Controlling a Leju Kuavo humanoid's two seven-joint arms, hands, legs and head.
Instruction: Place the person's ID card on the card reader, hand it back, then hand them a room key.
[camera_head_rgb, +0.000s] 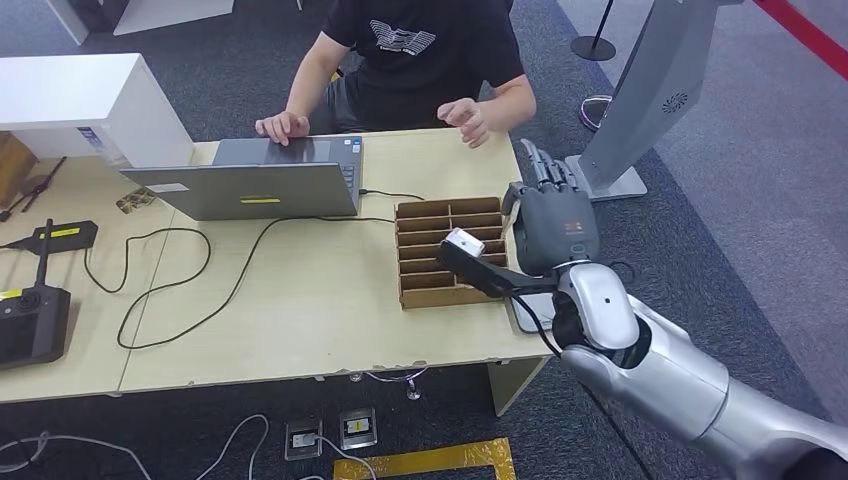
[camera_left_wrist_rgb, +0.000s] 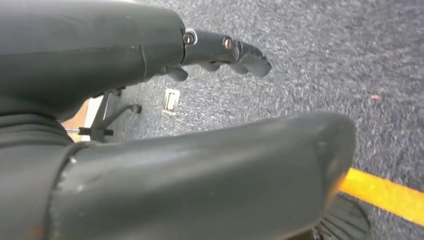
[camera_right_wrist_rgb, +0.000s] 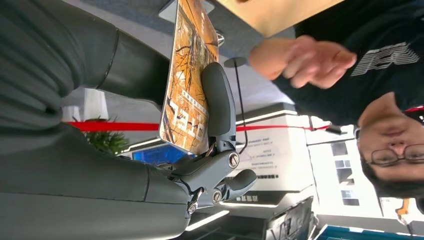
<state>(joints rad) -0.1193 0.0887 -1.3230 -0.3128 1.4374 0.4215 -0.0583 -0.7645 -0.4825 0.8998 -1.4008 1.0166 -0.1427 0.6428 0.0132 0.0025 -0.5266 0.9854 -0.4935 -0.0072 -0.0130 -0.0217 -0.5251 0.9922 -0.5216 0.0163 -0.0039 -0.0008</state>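
Note:
My right hand (camera_head_rgb: 556, 218) is raised over the table's right end, beside the brown compartment box (camera_head_rgb: 440, 252). It grips a card (camera_right_wrist_rgb: 187, 75) printed with an orange-brown picture and white letters, pinched between the thumb and the fingers (camera_right_wrist_rgb: 218, 100). The person sits across the table (camera_head_rgb: 300, 300). Their hand (camera_head_rgb: 466, 120) is lifted near the far edge, and in the right wrist view that hand (camera_right_wrist_rgb: 305, 60) is close to the card but apart from it. My left hand (camera_left_wrist_rgb: 90, 55) hangs over grey carpet, fingers apart, holding nothing.
A grey laptop (camera_head_rgb: 255, 180) stands open at the table's middle, with the person's other hand (camera_head_rgb: 282, 126) on it. Cables (camera_head_rgb: 160, 290) cross the tabletop. Black devices (camera_head_rgb: 30, 320) lie at the left. A flat grey pad (camera_head_rgb: 527, 312) lies partly under my right wrist. A grey stand (camera_head_rgb: 650, 90) rises at the right.

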